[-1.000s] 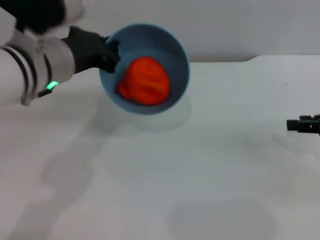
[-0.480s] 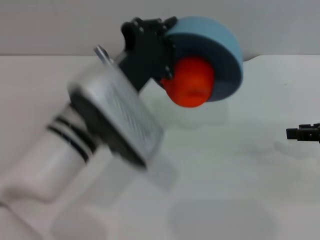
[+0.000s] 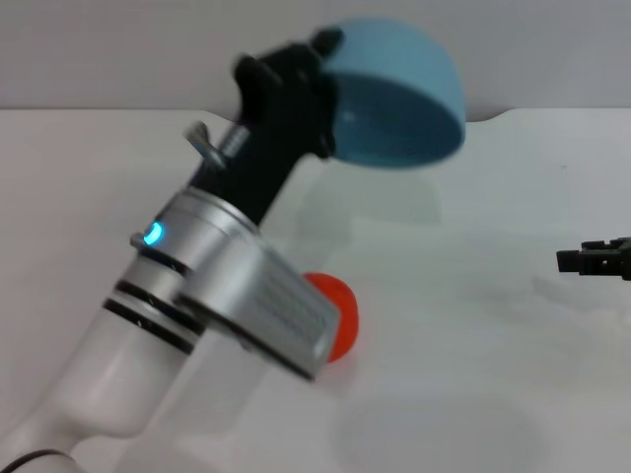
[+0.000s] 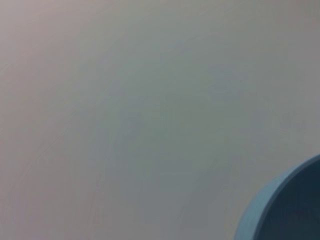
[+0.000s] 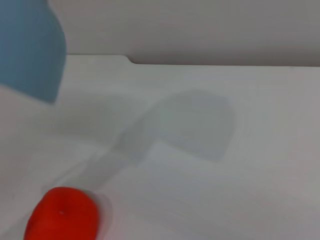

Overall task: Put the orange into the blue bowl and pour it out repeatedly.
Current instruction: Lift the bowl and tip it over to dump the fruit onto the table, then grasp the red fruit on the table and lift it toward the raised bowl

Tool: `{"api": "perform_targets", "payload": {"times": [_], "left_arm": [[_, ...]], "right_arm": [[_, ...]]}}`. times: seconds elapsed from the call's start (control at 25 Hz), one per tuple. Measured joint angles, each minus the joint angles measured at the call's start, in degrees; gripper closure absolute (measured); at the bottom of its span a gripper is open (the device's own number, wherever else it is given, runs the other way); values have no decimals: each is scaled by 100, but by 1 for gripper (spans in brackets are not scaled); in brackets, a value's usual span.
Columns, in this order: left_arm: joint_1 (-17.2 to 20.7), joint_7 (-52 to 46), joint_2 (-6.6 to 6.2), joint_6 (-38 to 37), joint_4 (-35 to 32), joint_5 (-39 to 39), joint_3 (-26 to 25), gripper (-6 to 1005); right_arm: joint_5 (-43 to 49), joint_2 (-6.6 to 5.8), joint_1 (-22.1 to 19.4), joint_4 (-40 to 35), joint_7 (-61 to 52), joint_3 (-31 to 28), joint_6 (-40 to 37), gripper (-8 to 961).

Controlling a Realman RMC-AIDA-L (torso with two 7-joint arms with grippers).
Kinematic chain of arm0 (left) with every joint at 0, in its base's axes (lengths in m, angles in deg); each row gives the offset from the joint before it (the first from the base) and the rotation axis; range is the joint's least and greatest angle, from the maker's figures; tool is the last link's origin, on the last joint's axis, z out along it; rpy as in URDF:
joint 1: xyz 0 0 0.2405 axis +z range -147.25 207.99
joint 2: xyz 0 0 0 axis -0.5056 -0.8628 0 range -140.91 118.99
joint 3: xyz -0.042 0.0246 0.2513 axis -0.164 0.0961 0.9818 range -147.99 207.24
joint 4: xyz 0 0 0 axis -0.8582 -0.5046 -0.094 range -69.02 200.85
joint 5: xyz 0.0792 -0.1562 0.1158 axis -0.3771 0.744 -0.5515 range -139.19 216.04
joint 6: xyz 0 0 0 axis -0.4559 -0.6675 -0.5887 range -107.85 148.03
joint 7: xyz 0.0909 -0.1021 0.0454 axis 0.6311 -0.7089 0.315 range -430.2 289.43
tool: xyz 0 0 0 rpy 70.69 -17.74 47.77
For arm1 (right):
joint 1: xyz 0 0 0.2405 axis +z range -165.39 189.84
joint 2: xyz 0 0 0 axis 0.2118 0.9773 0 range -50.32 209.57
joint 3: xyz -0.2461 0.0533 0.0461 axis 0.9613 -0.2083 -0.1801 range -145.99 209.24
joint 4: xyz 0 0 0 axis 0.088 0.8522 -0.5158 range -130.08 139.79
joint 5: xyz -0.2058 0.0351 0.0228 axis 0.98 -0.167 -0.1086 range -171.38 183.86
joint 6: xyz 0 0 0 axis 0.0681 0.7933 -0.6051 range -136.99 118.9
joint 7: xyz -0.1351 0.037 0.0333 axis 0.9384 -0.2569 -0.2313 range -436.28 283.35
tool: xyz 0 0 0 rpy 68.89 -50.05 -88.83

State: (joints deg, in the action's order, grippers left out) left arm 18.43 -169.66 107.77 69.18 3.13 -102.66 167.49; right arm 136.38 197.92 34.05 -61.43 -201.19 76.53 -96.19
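Note:
The blue bowl (image 3: 394,99) hangs upside down above the table at the back centre, mouth facing down, with my left gripper (image 3: 320,99) shut on its rim. A slice of its rim (image 4: 280,205) shows in the left wrist view, and its side (image 5: 30,50) in the right wrist view. The orange (image 3: 335,313) lies on the white table below, partly hidden behind my left forearm, and shows again in the right wrist view (image 5: 62,215). My right gripper (image 3: 596,259) stays parked at the right edge, away from both.
The white table (image 3: 473,345) spreads across the whole view. A grey wall (image 3: 148,49) runs along its back edge. My left forearm (image 3: 197,315) crosses the left half of the table diagonally.
The bowl has tipped fully over, mouth down. The orange dropped out of it and now lies on the table beside my left forearm. The right arm has barely moved.

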Motion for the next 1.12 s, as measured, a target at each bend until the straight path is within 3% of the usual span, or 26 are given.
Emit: {"api": "perform_targets", "payload": {"times": [0.16, 0.24, 0.32, 0.36, 0.4, 0.6, 0.68, 0.84, 0.96, 1.12], "left_arm": [[244, -128, -58, -563, -790, 994, -162, 1001], [451, -130, -59, -1327, -1317, 1417, -476, 1000], [692, -149, -59, -2397, -1871, 1800, -929, 1000], [900, -182, -62, -3643, -2428, 2315, -1521, 1000], [900, -182, -62, -3643, -2428, 2315, -1521, 1000], [1054, -1036, -67, -6670, -3092, 3475, -3254, 1000], [959, -1885, -71, -7925, -3142, 3551, -4175, 1000], [757, -3228, -91, -9710, -3118, 3501, -5532, 1000], [496, -3938, -111, -10993, -3068, 3188, -6392, 1000], [196, -4789, -111, -12308, -3066, 2313, -7001, 1000]], "right_arm": [[-36, 18, 67, 11, 149, 83, 0, 476], [-42, 33, 143, 44, 280, 173, 1, 476], [-47, 38, 214, 80, 396, 291, 19, 476], [-54, 39, 258, 105, 475, 369, 38, 476], [-71, 42, 299, 134, 546, 450, 50, 476], [-504, 46, 466, 322, 1194, 855, 81, 475], [-806, 45, 494, 401, 1472, 950, 86, 475], [-1270, 33, 630, 675, 1835, 1149, 88, 475], [-1195, 9, 881, 935, 1892, 1490, 91, 466], [-1050, 33, 1333, 1469, 1933, 1967, 509, 449]]}}
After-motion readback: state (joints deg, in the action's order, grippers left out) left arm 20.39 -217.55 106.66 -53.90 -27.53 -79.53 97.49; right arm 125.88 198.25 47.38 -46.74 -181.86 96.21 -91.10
